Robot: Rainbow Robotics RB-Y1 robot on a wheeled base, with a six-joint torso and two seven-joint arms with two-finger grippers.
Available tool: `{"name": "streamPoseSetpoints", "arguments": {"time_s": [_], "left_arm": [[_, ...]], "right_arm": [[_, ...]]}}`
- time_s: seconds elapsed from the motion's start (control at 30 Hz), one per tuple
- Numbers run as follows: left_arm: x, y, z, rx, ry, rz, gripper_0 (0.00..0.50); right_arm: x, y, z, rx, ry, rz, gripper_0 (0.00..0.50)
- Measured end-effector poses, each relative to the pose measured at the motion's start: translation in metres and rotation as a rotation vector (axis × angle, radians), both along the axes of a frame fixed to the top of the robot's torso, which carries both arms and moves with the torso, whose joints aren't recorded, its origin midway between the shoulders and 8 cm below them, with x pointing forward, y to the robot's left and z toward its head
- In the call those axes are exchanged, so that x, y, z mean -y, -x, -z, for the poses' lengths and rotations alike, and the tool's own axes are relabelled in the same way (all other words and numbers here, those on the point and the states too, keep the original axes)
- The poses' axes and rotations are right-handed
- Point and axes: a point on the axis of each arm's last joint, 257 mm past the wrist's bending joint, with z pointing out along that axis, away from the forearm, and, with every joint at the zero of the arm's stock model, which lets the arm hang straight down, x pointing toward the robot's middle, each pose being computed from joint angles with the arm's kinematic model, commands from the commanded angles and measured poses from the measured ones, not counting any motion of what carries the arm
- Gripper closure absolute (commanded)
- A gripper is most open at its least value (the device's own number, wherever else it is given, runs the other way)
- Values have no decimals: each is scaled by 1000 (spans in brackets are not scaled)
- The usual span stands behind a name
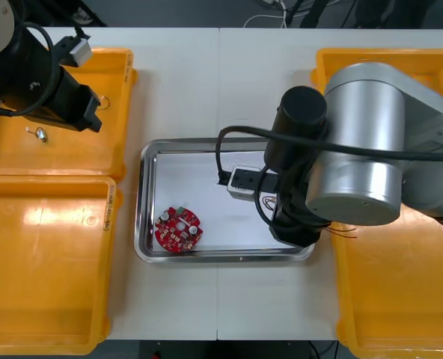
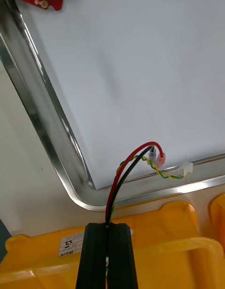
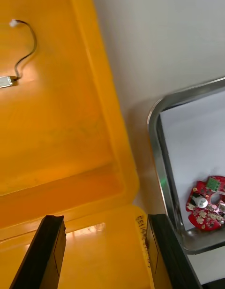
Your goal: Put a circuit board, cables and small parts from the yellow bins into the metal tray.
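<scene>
Right end effector [image 2: 110, 230], clamped on a red and yellow cable [image 2: 140, 160], hangs over a corner of the metal tray [image 2: 54, 134], where a circuit board [image 1: 179, 230] lies. Next move, likely: lower and release inside the rim. Left end effector [image 3: 105, 218], wide, hovers above a yellow bin [image 3: 61, 129].

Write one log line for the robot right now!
right gripper: shut on red and yellow cable, at metal tray corner | left gripper: open, over left yellow bins | circuit board: in tray
</scene>
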Motion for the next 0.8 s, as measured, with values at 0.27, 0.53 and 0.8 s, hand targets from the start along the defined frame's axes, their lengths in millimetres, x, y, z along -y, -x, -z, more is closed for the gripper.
{"name": "streamPoseSetpoints", "arguments": {"time_s": [0.27, 0.53, 0.8], "left_arm": [[-32, -11, 2, -14, -32, -100, 0], [-59, -23, 1, -42, -34, -179, 0], [-83, -28, 4, -69, -58, -211, 0]], "right_arm": [[-17, -8, 15, -17, -10, 2, 500], [-35, -27, 25, 4, -50, 2, 500], [-36, -37, 40, 44, -3, -60, 500]]}}
